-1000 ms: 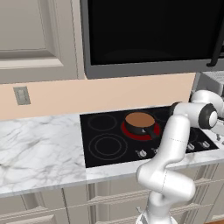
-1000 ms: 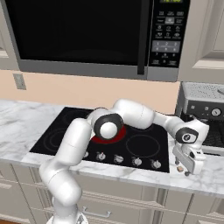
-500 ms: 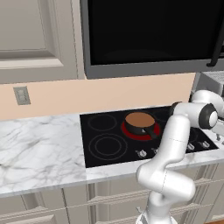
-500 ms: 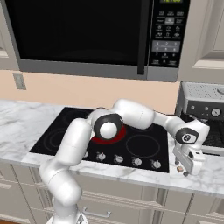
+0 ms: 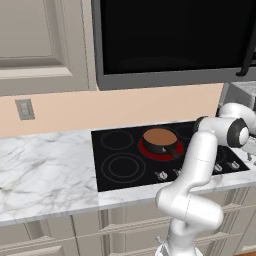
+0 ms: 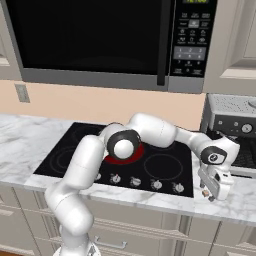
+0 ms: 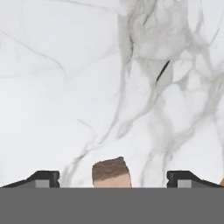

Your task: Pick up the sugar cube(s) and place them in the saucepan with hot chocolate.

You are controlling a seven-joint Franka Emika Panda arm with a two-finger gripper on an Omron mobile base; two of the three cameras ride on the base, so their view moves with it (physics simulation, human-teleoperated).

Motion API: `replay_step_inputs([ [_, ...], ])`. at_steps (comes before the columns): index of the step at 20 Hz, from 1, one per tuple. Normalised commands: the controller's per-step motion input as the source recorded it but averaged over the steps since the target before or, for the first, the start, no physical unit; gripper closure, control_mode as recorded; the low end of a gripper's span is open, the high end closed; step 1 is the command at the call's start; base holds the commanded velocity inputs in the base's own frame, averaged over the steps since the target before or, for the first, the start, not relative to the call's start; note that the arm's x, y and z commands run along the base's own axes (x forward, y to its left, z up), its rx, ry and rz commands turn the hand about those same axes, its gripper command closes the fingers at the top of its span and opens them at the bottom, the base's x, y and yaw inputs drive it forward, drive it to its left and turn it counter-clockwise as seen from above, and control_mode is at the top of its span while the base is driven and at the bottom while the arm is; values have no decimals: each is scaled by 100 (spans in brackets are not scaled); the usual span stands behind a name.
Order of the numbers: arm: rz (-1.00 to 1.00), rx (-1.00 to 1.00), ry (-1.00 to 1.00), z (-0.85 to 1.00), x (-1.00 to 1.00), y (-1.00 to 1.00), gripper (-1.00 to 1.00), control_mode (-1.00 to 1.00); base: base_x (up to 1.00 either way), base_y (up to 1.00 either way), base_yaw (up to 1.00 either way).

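Observation:
A small brown sugar cube [image 7: 111, 172] lies on the white marble counter [image 7: 65, 87], just between my two dark fingertips [image 7: 44, 177]. My gripper [image 7: 114, 178] is open and points down at the counter, with the cube apart from both tips. In the right base view the gripper [image 6: 208, 192] hangs low over the counter right of the cooktop, with the sugar cube [image 6: 204, 190] a tan speck at its tips. The saucepan [image 5: 160, 138], round and dark with a flat brown surface, sits on a glowing red burner, well left of the gripper.
The black cooktop [image 5: 125, 167] has a row of knobs [image 6: 156, 184] along its front. A coffee machine [image 6: 235, 130] stands on the counter right behind the gripper. A microwave [image 6: 100, 40] hangs above the cooktop. Marble counter [image 5: 45, 175] stretches to the left.

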Motion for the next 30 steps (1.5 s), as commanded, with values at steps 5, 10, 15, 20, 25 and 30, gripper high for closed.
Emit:
replay_step_inputs([
  [5, 0, 1, 0, -13, 0, 0, 100, -100, 0, 0, 0],
  [10, 0, 0, 0, -6, 0, 0, 100, -100, 0, 0, 0],
  [15, 0, 0, 0, 0, 0, 0, 100, -100, 0, 0, 0],
  [20, -1, 0, 0, 0, 0, 1, 100, -100, 0, 0, 0],
  [25, 0, 0, -5, 0, -7, 13, 100, -100, 0, 0, 0],
  [30, 1, 0, -19, 19, -40, 35, 100, -100, 0, 0, 0],
])
